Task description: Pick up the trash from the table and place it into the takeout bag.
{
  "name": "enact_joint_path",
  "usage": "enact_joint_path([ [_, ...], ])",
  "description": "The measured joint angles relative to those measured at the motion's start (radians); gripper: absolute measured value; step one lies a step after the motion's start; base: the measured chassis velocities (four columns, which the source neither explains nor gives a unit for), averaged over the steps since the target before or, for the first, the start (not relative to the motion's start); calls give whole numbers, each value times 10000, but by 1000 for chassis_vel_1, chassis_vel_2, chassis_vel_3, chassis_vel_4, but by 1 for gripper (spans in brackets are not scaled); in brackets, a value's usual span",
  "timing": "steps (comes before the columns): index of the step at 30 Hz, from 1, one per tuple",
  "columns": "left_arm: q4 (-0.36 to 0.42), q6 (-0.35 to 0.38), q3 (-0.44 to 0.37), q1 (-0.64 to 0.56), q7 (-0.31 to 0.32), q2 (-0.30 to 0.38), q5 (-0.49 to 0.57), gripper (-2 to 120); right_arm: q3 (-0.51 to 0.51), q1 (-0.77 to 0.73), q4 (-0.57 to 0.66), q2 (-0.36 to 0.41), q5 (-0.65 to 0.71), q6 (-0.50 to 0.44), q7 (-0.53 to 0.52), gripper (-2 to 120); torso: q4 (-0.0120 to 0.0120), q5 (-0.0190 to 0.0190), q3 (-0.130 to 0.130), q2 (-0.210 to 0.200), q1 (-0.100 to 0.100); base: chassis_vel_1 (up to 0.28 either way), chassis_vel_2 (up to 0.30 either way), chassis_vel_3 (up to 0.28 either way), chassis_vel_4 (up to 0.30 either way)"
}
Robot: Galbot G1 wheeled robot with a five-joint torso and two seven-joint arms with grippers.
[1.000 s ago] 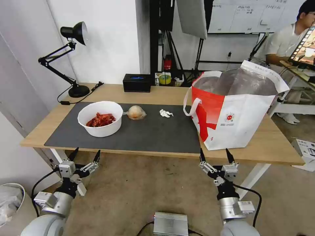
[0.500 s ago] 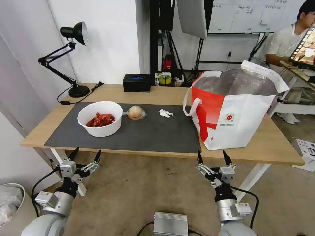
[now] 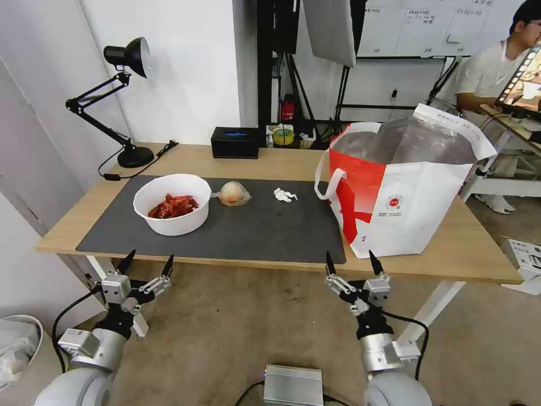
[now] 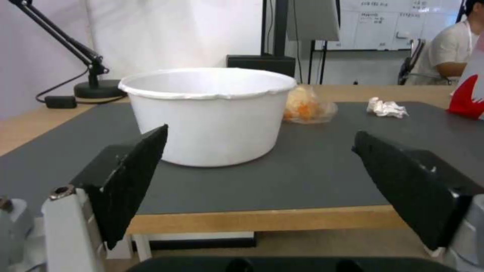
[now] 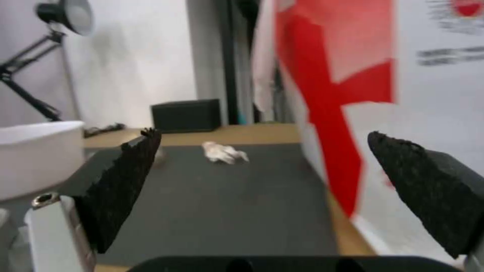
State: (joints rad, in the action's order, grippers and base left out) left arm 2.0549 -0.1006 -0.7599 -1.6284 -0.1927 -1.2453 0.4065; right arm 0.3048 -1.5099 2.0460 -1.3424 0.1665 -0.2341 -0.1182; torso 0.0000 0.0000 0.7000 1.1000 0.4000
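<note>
Head view: 3 trash items are seen on the table's (image 3: 270,163) mat, none bagged yet: white bowl (image 3: 172,211), wrapped lump (image 3: 233,193), tissue (image 3: 284,195). Takeout bag (image 3: 406,192) stands open at the right end. Left gripper (image 3: 145,264) and right gripper (image 3: 351,264) are held in front of the table's near edge, jaws apart, empty.

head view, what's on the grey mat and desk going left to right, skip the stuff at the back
white bowl of red shells → plastic-wrapped tan round lump → crumpled white tissue → takeout bag
</note>
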Motion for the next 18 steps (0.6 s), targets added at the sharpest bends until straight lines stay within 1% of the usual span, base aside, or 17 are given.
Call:
enact_joint_path([
  [7, 0, 19, 48, 18, 6, 48, 0, 100, -610, 1417, -441, 382, 571, 349, -17, 100, 0, 0, 0, -1, 0, 0, 0, 0, 0],
  [8, 0, 19, 48, 18, 6, 48, 0, 100, -610, 1417, -441, 382, 571, 349, -17, 100, 0, 0, 0, -1, 0, 0, 0, 0, 0],
  [15, -36, 55, -45, 9, 12, 31, 9, 100, -1226, 2732, -1243, 700, 1066, 652, -189, 100, 0, 0, 1, -1, 0, 0, 0, 0, 0],
  [16, -36, 55, -45, 9, 12, 31, 9, 100, -1226, 2732, -1243, 700, 1066, 652, -189, 100, 0, 0, 1, -1, 0, 0, 0, 0, 0],
  [18, -54, 64, -71, -16, 14, 62, 16, 100, -1498, 3378, -1545, 756, 1267, 794, -299, 100, 0, 0, 1, -1, 0, 0, 0, 0, 0],
])
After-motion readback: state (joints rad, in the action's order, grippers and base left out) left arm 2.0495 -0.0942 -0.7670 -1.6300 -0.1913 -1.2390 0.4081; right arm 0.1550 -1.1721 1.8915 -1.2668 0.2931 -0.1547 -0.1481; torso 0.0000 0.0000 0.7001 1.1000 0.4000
